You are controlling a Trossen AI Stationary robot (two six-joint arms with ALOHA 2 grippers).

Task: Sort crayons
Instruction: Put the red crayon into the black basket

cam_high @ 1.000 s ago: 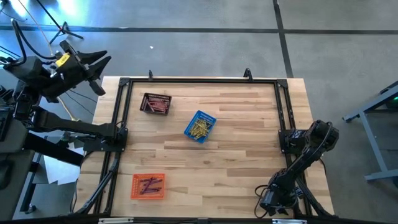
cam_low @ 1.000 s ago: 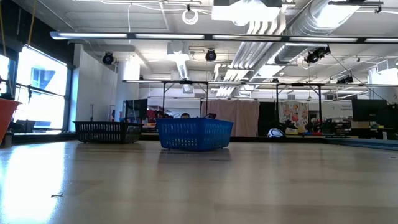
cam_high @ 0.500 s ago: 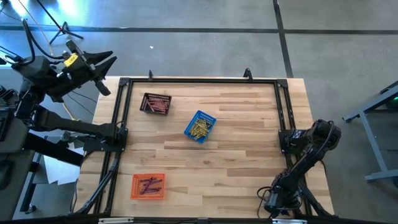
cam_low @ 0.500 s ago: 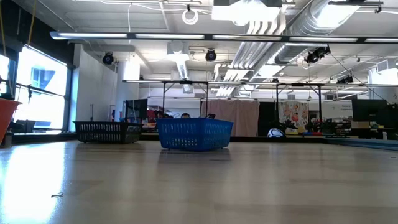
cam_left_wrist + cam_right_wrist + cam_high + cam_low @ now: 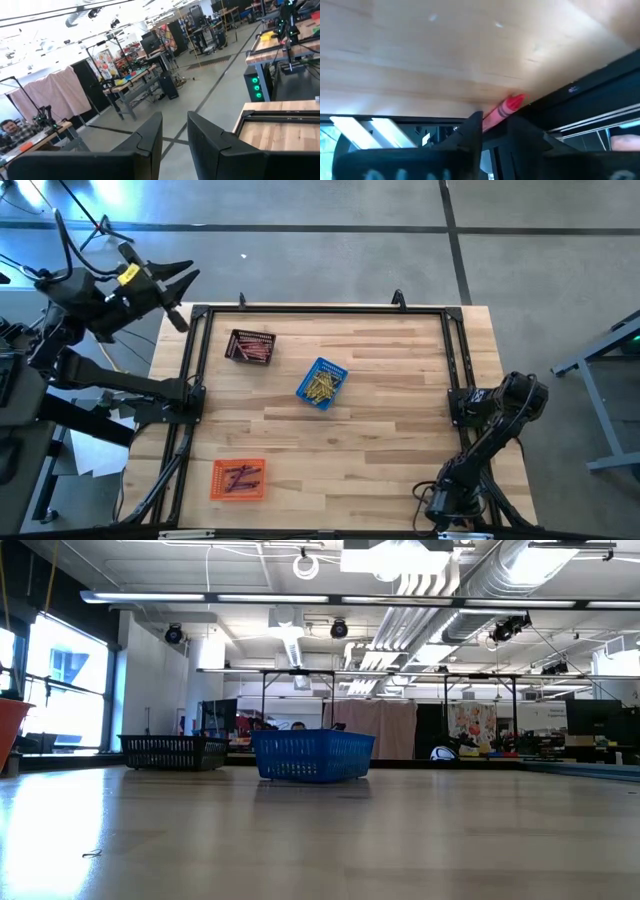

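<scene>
1. One red crayon (image 5: pixel 508 107) shows only in the right wrist view, between the right gripper's closing fingers at the table's near right corner.
2. Other crayons (image 5: pixel 320 386) lie in three baskets (image 5: pixel 322 383).
3. Left gripper (image 5: pixel 185 295), narrowly parted, hangs beyond the table's (image 5: pixel 380 430) far left corner.

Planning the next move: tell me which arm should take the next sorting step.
Right. Its gripper is closing on a red crayon by the table's near-right corner. The left gripper hangs open and empty beyond the far-left corner.
</scene>
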